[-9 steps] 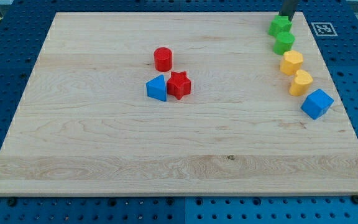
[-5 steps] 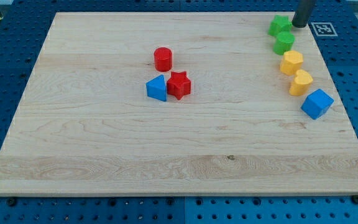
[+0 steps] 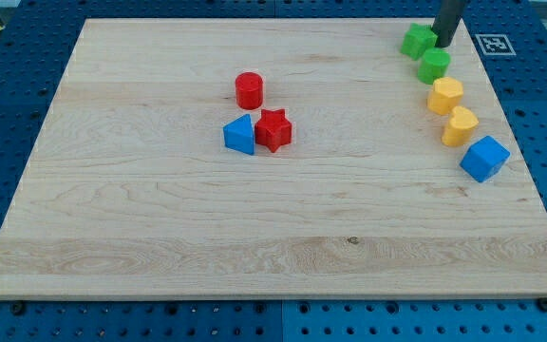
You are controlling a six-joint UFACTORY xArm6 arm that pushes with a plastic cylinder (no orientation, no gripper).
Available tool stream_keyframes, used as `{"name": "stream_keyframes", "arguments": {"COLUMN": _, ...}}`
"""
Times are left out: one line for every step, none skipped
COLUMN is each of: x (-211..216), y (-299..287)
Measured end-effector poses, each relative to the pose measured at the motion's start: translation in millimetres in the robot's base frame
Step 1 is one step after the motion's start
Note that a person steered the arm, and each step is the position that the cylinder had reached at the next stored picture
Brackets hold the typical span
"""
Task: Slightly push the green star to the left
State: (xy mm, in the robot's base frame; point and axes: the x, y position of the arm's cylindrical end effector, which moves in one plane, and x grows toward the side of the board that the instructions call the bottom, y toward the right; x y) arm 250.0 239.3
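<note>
Your green star (image 3: 418,41) sits near the board's upper right corner, flat on the wood. My tip (image 3: 442,44) is hard against its 3 o'clock side, touching or as good as touching (no gap visible at this resolution). The rod rises from there and leaves the view's top edge.

No jaws on this rig, so nothing opens or closes and nothing is held: the rod end only bears sideways on the star.

At the star's 5 o'clock, just beside it, is the green cylinder (image 3: 434,66); whether the two touch, I cannot tell. The cylinder lies at about 6 o'clock from my tip, close but apart.

Going on down the right side you get a curved column: yellow block (image 3: 445,96) (rounded, exact shape unclear), a second yellow block (image 3: 460,125) just below it, then the blue cube (image 3: 484,158) at the bottom, near the board's right edge.

Well apart, toward 8 o'clock from the star, is a cluster left of the board's centre: red cylinder (image 3: 249,90) on top, red star (image 3: 273,129) below it, blue triangle (image 3: 240,135) touching the red star's 9 o'clock side.

All of it rests on the wooden board (image 3: 254,228), which lies on a blue perforated table (image 3: 8,85).

Markings: a black-and-white square fiducial tag (image 3: 495,44) at 3 o'clock from my tip, just off the board. No readable text or brand anywhere.
</note>
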Motion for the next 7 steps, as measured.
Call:
{"name": "stream_keyframes", "arguments": {"x": -2, "y": 0}}
{"name": "stream_keyframes", "arguments": {"x": -34, "y": 0}}
{"name": "stream_keyframes", "arguments": {"x": -58, "y": -12}}
{"name": "stream_keyframes", "arguments": {"x": -57, "y": -32}}
{"name": "stream_keyframes", "arguments": {"x": -55, "y": -100}}
{"name": "stream_keyframes", "arguments": {"x": -28, "y": -162}}
{"name": "stream_keyframes", "arguments": {"x": 25, "y": -217}}
